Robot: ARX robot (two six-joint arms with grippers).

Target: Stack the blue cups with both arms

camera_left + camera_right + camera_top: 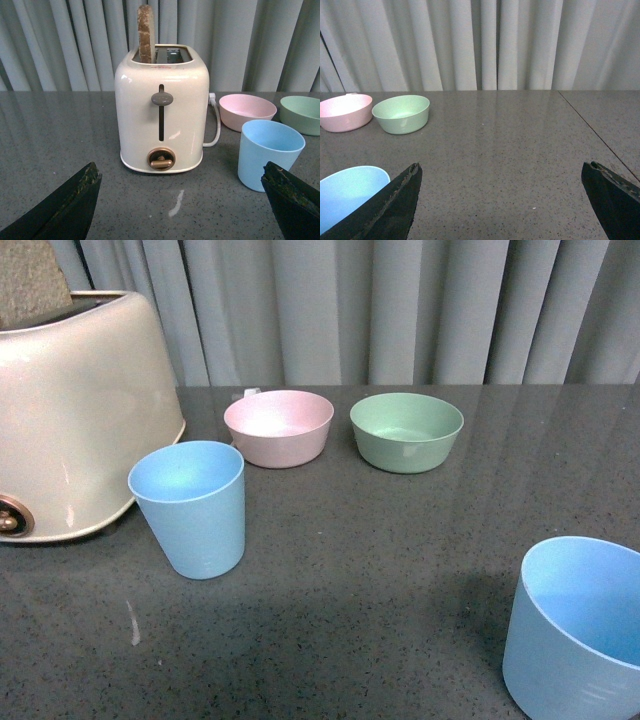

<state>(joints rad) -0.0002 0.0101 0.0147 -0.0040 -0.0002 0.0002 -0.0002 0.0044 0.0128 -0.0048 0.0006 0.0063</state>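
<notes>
Two light-blue cups stand upright on the dark table. One blue cup (pixel 190 508) is left of centre, beside the toaster; the left wrist view shows it (pixel 268 154) just behind one black fingertip. The other blue cup (pixel 578 630) stands at the front right corner, and its rim (pixel 347 192) shows partly behind a finger in the right wrist view. My left gripper (pixel 182 172) is open with nothing held between its fingers. My right gripper (pixel 502 172) is open too, over bare table. Neither arm appears in the front view.
A cream toaster (pixel 70 410) with a slice of bread (pixel 146 34) stands at the left. A pink bowl (pixel 279 426) and a green bowl (pixel 406 430) sit side by side at the back. Grey curtains hang behind the table. A white streak (pixel 176 204) marks the table.
</notes>
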